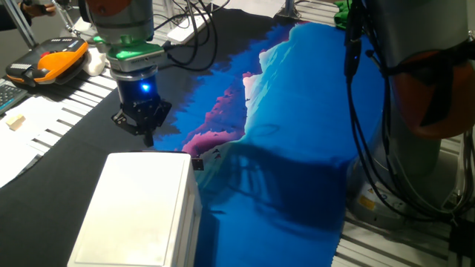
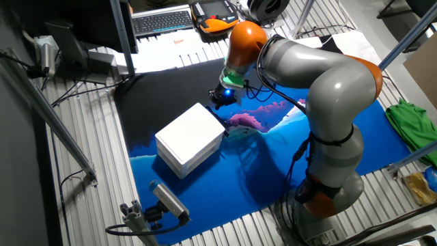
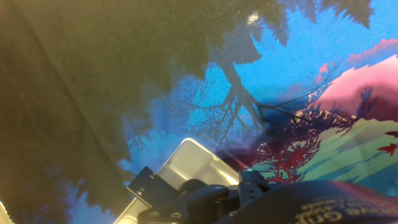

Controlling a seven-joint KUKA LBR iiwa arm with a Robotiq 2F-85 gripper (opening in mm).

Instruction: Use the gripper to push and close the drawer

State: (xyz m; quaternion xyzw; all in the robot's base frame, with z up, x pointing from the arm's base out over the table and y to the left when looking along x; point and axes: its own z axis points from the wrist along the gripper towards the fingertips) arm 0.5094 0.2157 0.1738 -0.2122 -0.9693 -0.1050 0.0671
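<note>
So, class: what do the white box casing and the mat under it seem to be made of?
White box casing: likely plastic, glossy; its smooth top shows a soft sheen and rounded edges.
Mat: probably printed fabric or soft rubber, matte; it lies flat with a blue and pink picture and gentle ripples.

I see the gripper (image 1: 148, 127) black, with a blue light and a green ring, under an orange wrist. The white casing (image 1: 141, 211) is glossy white, and the drawer (image 3: 189, 163) looks pale white too. The cloth (image 1: 312, 126) on the desk is black and deep blue, with pink and magenta patches and dark tree shapes
</note>
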